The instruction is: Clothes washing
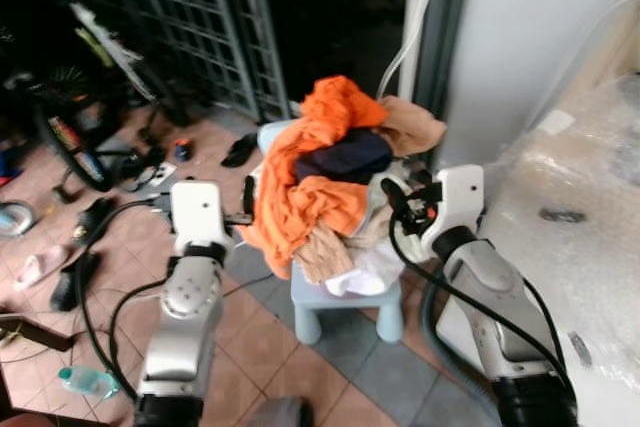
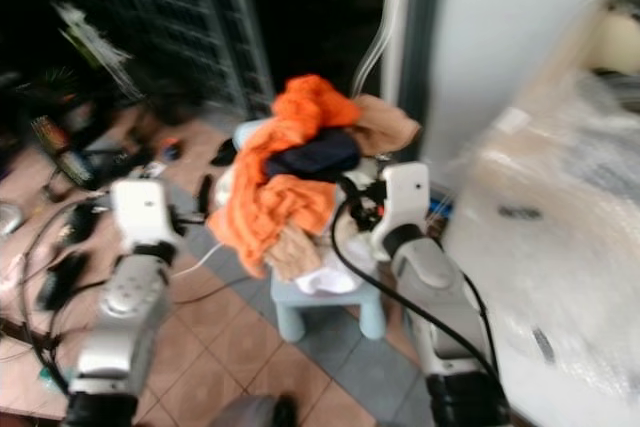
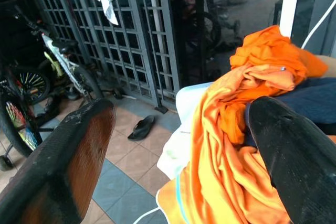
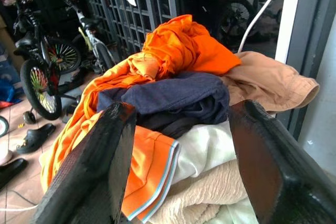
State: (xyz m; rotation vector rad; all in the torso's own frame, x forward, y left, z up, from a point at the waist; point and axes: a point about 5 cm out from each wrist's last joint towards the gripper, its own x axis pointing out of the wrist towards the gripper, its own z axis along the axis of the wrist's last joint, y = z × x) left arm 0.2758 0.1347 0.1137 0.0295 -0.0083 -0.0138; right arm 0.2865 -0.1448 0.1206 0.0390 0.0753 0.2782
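Both arms flank the clothes pile on a stool; left gripper and right gripper hold their fingers apart.

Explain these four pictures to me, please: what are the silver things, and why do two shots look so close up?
The silver things are a humanoid robot's two arms. The two wide pictures come from cameras in its head, looking down. The left gripper and right gripper sit on either side of a pile of laundry heaped on a small pale blue stool. The close shots come from cameras on each wrist, looking along that gripper's two black fingers. Both grippers are open and hold nothing yet. On top of the pile lie an orange garment and a dark blue garment. Bicycles stand behind.
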